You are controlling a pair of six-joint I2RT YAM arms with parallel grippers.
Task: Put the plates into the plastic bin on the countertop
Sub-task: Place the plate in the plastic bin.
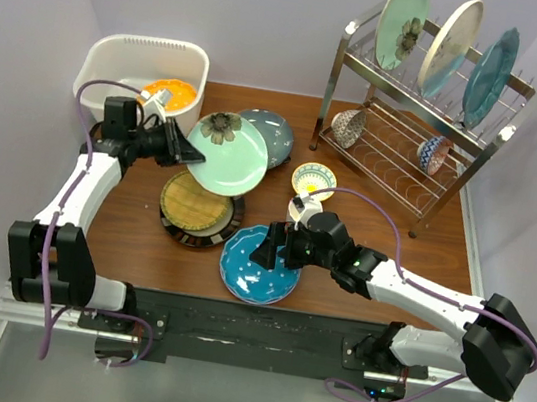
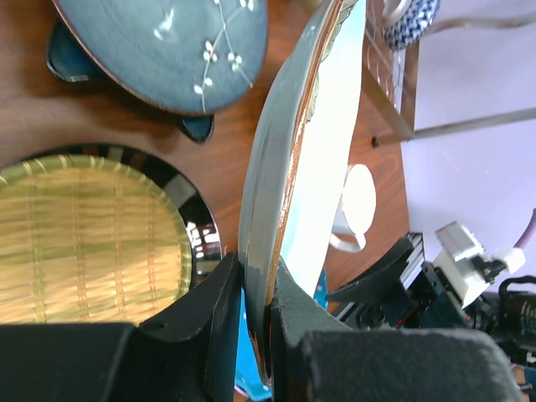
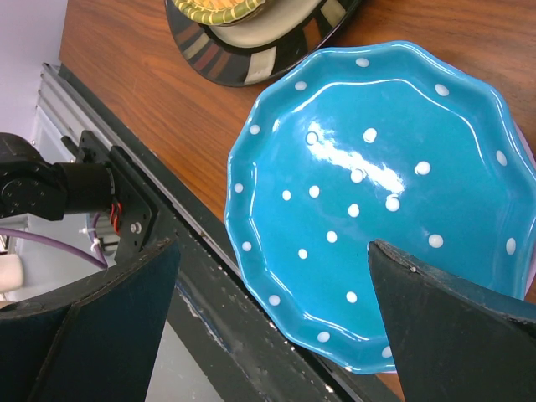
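My left gripper [image 1: 190, 152] is shut on the rim of a pale green floral plate [image 1: 227, 154], held tilted above the countertop [image 1: 135, 212] just right of the white plastic bin [image 1: 148, 62]. An orange plate [image 1: 170, 93] lies inside the bin. In the left wrist view the plate's edge [image 2: 289, 167] runs up from between my closed fingers [image 2: 219, 301]. My right gripper [image 1: 277, 248] stands open over a blue dotted plate [image 3: 377, 193], which lies on the table below its jaws. A black-rimmed woven plate [image 1: 197, 209] and a dark teal plate [image 1: 272, 136] lie flat.
A steel dish rack [image 1: 422, 123] at the back right holds three upright plates [image 1: 449, 48] and two small bowls [image 1: 348, 127]. A small yellow patterned bowl [image 1: 313, 179] and a white mug [image 1: 300, 209] sit near my right wrist. The table's front edge [image 3: 209, 276] runs beside the blue plate.
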